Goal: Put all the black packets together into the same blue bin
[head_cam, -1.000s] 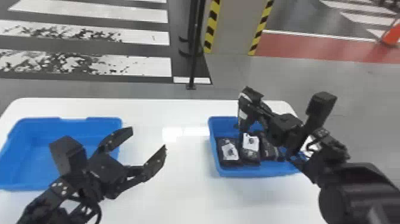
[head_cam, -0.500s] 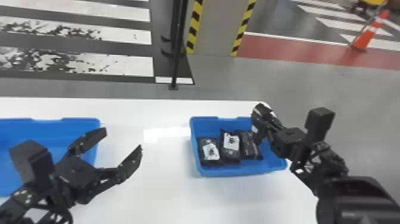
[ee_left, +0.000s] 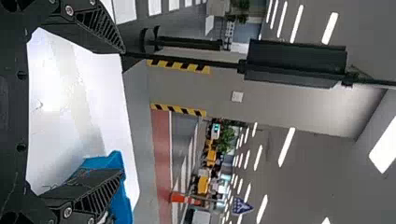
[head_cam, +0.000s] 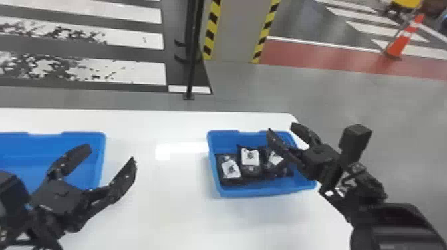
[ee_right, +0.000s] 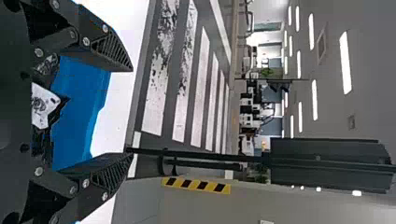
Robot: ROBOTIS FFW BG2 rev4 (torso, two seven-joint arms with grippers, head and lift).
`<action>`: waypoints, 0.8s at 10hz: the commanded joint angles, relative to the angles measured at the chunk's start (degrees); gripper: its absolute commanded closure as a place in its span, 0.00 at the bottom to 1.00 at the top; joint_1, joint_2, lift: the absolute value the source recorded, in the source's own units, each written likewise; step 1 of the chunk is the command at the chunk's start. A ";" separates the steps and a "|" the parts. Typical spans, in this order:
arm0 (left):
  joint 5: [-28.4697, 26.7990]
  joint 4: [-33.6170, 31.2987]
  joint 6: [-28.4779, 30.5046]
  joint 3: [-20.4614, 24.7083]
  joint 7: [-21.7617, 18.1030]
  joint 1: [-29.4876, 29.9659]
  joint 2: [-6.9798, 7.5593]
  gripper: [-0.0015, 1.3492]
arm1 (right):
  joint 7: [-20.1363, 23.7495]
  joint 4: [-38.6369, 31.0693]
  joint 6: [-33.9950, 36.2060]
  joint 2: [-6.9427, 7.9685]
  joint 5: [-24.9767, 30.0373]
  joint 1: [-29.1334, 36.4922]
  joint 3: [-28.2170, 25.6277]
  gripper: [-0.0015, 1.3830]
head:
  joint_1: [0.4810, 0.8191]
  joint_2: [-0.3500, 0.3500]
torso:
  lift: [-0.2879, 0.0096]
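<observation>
A smooth white table (head_cam: 169,216)
On it, one blue bin (head_cam: 20,144) sits partly behind the left gripper (head_cam: 111,153); another blue bin (head_cam: 262,191) sits beneath the right gripper (head_cam: 281,128), close to the table's edge.

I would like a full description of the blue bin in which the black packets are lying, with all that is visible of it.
The blue bin is rectangular and open-topped, with smooth walls that look like plastic; its far rim dips between the corners. It stands upright on the white table, close to the right edge. Three black packets with white labels lie side by side in it. The right gripper is over its right part, fingers apart; whether they touch the bin is unclear.
</observation>
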 commanded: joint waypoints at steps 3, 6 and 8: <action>4.78 -0.01 -16.29 2.25 10.64 7.23 -2.24 0.10 | -2.79 -9.97 -10.87 4.76 -3.50 13.84 0.03 0.09 | 0.63 0.24 | 0.60; 2.15 -0.01 -22.34 1.45 16.97 11.03 -2.68 0.10 | -9.39 -20.52 -11.01 5.64 -4.53 25.23 2.77 0.10 | 0.63 0.32 | 0.60; -5.85 -0.29 -21.91 2.71 17.76 11.31 -2.95 0.10 | -10.71 -22.07 -8.90 5.73 -5.10 26.64 2.55 0.10 | 0.63 0.36 | 0.60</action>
